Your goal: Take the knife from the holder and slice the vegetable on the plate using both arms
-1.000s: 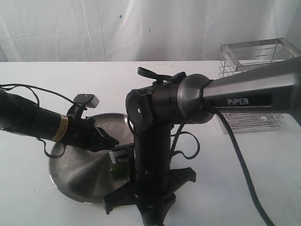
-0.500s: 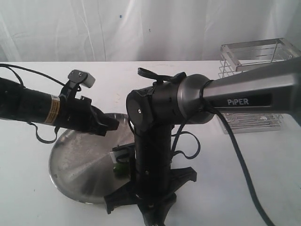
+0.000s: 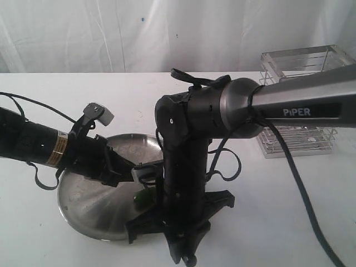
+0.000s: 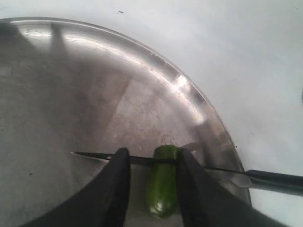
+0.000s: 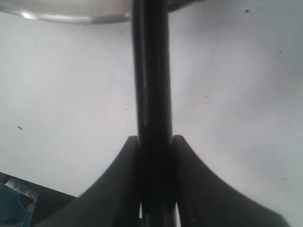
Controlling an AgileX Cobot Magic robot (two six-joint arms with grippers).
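Note:
The vegetable (image 4: 163, 182), a small dark green chunk, lies on the steel plate (image 4: 94, 85). My left gripper (image 4: 152, 153) is open and above it: neither finger (image 4: 191, 189) touches it. The knife blade (image 4: 94, 155) lies across the vegetable's far end. My right gripper (image 5: 155, 139) is shut on the knife's black handle (image 5: 151, 80), just outside the plate's rim (image 5: 71, 16). In the exterior view the left gripper (image 3: 128, 169) is low over the plate (image 3: 89, 206), the vegetable (image 3: 144, 196) peeks out beside the right arm (image 3: 183, 167), and the holder (image 3: 300, 100) stands at the back right.
The right arm's wrist and cables (image 3: 222, 161) hang over the plate's right side and hide the knife in the exterior view. White tabletop (image 3: 289, 211) surrounds the plate. A white curtain (image 3: 139, 33) closes the back.
The left arm rose off the plate, then came back partway down with its jaws opened above the vegetable. The right arm shifted slightly rightward, still gripping the knife.

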